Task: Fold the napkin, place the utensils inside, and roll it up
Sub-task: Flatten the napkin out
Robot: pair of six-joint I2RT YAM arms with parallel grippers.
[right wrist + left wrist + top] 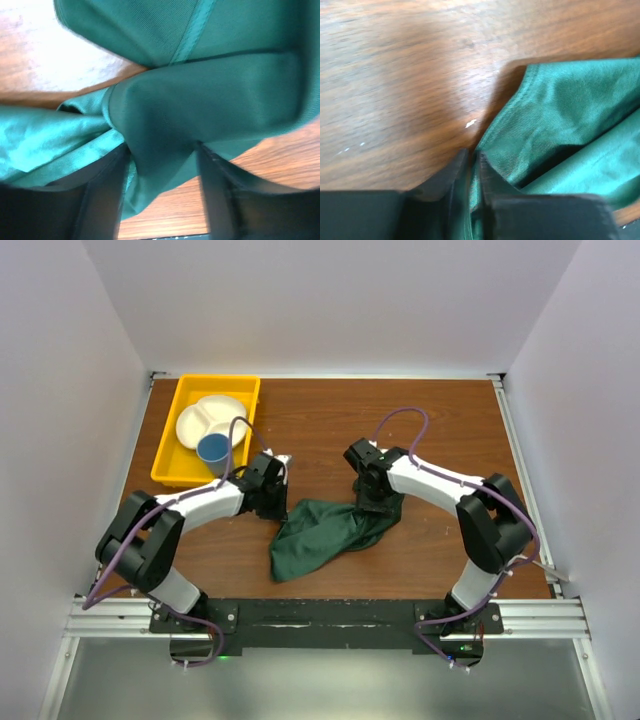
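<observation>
The dark green napkin (325,535) lies crumpled on the wooden table between the two arms. My left gripper (278,502) is at the napkin's upper left edge. In the left wrist view the gripper (472,155) is shut on a thin edge of the napkin (560,110). My right gripper (375,502) is over the napkin's upper right part. In the right wrist view the gripper (161,150) is open, and a bunched fold of the napkin (210,30) sits between the spread fingers. The utensils are not in view.
A yellow tray (170,455) stands at the back left and holds a white divided plate (205,418) and a blue cup (212,450). Bare wooden table (440,420) stretches behind and right of the napkin. White walls enclose the table.
</observation>
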